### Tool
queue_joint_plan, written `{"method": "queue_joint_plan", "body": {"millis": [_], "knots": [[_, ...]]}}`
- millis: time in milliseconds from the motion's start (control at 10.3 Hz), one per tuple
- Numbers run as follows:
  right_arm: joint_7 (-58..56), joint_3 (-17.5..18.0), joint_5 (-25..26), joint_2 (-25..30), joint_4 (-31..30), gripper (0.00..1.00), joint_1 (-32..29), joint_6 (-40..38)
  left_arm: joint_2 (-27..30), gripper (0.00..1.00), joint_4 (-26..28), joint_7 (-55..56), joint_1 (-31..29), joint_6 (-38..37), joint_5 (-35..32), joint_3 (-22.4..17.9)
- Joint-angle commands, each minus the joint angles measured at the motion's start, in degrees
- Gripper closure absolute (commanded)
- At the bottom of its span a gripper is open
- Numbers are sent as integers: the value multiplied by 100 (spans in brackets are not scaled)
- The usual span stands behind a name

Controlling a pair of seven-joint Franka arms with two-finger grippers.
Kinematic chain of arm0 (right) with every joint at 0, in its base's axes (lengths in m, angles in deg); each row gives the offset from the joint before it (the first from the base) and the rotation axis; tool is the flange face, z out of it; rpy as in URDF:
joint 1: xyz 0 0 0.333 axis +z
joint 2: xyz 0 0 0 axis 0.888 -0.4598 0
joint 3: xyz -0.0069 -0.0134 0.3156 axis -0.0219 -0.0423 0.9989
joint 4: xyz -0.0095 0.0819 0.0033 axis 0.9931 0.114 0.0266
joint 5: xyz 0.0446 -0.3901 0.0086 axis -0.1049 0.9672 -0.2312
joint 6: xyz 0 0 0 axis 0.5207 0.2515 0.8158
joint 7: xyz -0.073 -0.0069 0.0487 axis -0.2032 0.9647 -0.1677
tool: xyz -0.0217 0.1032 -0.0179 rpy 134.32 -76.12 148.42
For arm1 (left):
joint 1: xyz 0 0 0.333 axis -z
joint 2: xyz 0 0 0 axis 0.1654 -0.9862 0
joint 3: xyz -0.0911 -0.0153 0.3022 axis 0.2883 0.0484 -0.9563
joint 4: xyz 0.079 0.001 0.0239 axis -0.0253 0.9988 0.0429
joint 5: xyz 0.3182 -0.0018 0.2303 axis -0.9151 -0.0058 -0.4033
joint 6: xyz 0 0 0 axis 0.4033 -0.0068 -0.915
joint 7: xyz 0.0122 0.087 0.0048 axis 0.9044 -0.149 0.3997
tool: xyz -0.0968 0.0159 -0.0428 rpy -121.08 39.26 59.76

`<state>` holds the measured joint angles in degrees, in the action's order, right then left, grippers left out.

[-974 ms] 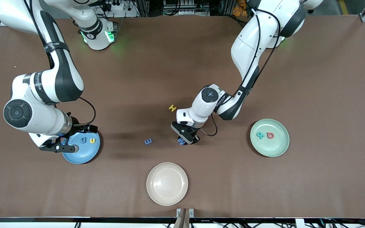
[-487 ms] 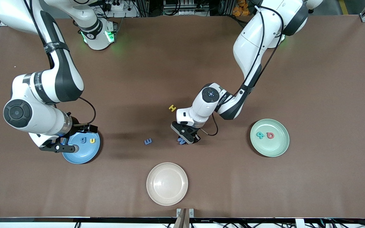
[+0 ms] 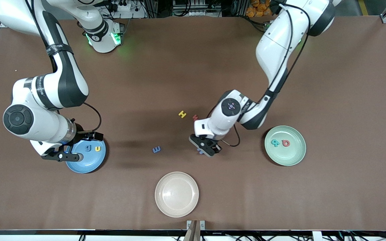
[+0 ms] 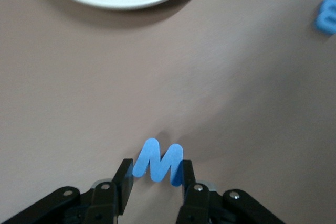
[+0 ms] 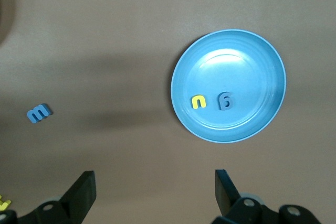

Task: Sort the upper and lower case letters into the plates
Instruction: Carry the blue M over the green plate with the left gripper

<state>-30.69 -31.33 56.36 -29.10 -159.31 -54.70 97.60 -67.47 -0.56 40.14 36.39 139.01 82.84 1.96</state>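
My left gripper [image 3: 207, 149] is shut on a blue capital M [image 4: 157, 162], held by its two sides just over the bare table between the cream-white plate and the mint green plate [image 3: 297, 157]. In the left wrist view the gripper [image 4: 155, 179] shows the M upright between its fingers. The mint plate holds a teal letter [image 3: 275, 143] and a red letter [image 3: 285, 143]. The blue plate [image 3: 82, 165] holds a grey-blue g [image 3: 87, 147] and a yellow n [image 3: 97, 148]. My right gripper [image 3: 62, 156] is open and empty beside the blue plate [image 5: 262, 61] and waits.
A cream-white plate [image 3: 166, 207] sits near the front edge. A small blue m [image 3: 156, 149] lies mid-table, also in the right wrist view [image 5: 38, 113]. A yellow H [image 3: 182, 114] and a small red letter [image 3: 195, 117] lie close together by the left arm's wrist.
My left gripper has moved with the blue M toward the mint plate, uncovering the small red letter beside the yellow H. The right arm has not moved.
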Motion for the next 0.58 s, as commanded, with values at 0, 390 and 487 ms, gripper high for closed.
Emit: {"method": "queue_joint_plan", "body": {"millis": [0, 390, 487], "knots": [[-80, 1, -85, 18, 66, 0, 33, -25, 336, 85, 219, -809, -741, -874, -36, 313], [-63, 18, -269, -228, 119, 0, 349, 203, 1099, 86, 201, -1986, -1938, -2975, -19, 806], [-72, 27, -269, -272, 136, 0, 445, 221, 1232, 86, 201, -2329, -2149, -3362, -19, 815]]}}
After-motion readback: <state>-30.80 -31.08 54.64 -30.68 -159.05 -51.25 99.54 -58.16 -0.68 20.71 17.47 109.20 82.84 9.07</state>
